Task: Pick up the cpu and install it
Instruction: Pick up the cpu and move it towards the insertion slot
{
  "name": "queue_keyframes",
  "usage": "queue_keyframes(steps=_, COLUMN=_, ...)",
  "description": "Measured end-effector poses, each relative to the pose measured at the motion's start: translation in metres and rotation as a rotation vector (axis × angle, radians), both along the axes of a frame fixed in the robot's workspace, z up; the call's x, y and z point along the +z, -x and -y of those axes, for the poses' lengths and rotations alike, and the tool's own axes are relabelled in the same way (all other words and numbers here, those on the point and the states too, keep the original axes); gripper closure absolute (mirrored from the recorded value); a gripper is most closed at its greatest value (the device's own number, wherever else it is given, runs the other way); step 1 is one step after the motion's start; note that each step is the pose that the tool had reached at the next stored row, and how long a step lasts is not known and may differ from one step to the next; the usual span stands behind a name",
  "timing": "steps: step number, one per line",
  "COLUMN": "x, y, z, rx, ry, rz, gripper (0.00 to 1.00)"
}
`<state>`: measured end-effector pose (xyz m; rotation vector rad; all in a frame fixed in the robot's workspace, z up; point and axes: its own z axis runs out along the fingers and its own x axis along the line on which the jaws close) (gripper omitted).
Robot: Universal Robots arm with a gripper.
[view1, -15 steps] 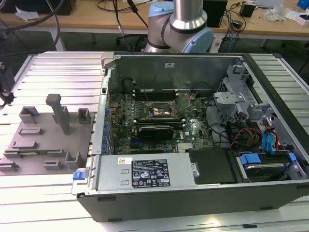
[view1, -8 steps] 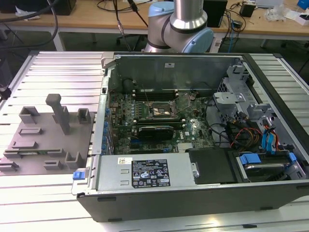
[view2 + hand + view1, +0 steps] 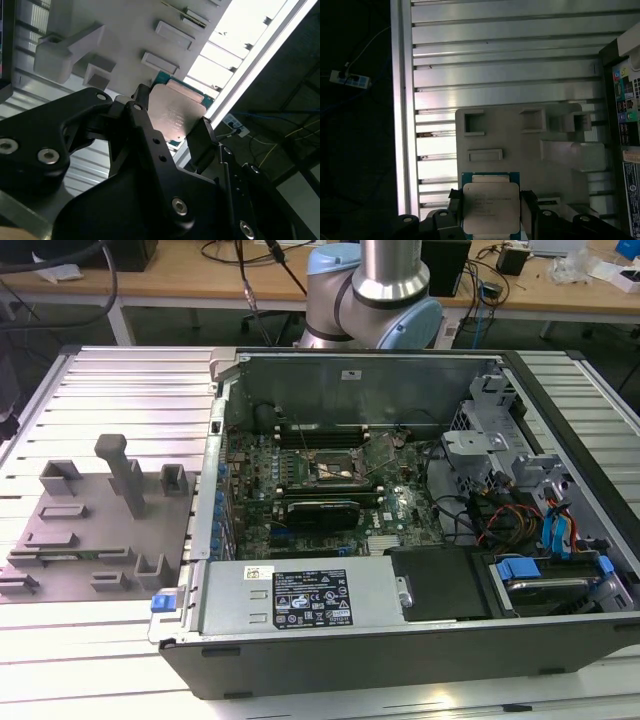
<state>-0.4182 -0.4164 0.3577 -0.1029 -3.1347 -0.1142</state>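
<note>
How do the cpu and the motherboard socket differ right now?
Look: the cpu has a silvery lid with a green rim, while the socket is a dark frame.
Place: the cpu sits clamped between the fingers of the gripper over the grey fixture, while the socket is fixed on the motherboard.
Both are square.

Look: the cpu [image 3: 490, 206] is a flat square chip with a silvery metal lid and a thin green rim.
Pose: lid facing the wrist.
Place: between the fingers of the gripper [image 3: 491, 197], one black finger against each opposite edge.
</note>
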Motion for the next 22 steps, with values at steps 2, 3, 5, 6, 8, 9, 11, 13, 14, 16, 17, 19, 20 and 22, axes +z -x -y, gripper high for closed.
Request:
queue_keyframes(steps=2, x=0.0031, y=0.0000, z=0.0000, rx=0.000, ry=0.0000, rz=0.0000, gripper=0.45)
queue_keyframes(steps=3, x=0.0048, y=0.0000, z=0.0000, rx=0.000, ry=0.0000, rz=0.0000, gripper=0.45)
queue_keyframes(steps=5, x=0.0076, y=0.0000, z=0.0000, rx=0.000, ry=0.0000, rz=0.0000, gripper=0.45)
queue_keyframes(steps=6, x=0.0093, y=0.0000, z=-0.0001, rx=0.000, ry=0.0000, rz=0.0000, gripper=0.45)
queue_keyframes(steps=8, x=0.0117, y=0.0000, z=-0.0001, rx=0.000, ry=0.0000, rz=0.0001, gripper=0.45)
queue_keyframes(steps=9, x=0.0132, y=0.0000, z=-0.0001, rx=0.000, ry=0.0000, rz=0.0000, gripper=0.45)
queue_keyframes(steps=11, x=0.0161, y=0.0000, z=-0.0001, rx=0.000, ry=0.0000, rz=0.0000, gripper=0.45)
queue_keyframes(steps=13, x=0.0207, y=0.0000, z=-0.0002, rx=0.000, ry=0.0001, rz=0.0000, gripper=0.45)
queue_keyframes(steps=14, x=0.0231, y=0.0000, z=-0.0002, rx=0.000, ry=0.0000, rz=0.0000, gripper=0.45)
queue_keyframes(steps=16, x=0.0263, y=0.0000, z=-0.0003, rx=0.000, ry=0.0000, rz=-0.0001, gripper=0.45)
queue_keyframes(steps=17, x=0.0285, y=0.0000, z=-0.0003, rx=0.000, ry=0.0000, rz=0.0000, gripper=0.45)
queue_keyframes(steps=19, x=0.0327, y=0.0000, z=-0.0005, rx=0.000, ry=0.0001, rz=0.0000, gripper=0.45)
queue_keyframes(steps=20, x=0.0341, y=0.0000, z=-0.0005, rx=0.000, ry=0.0000, rz=0.0001, gripper=0.45)
queue_keyframes(steps=22, x=0.0371, y=0.0000, z=-0.0005, rx=0.000, ry=0.0000, rz=0.0000, gripper=0.45)
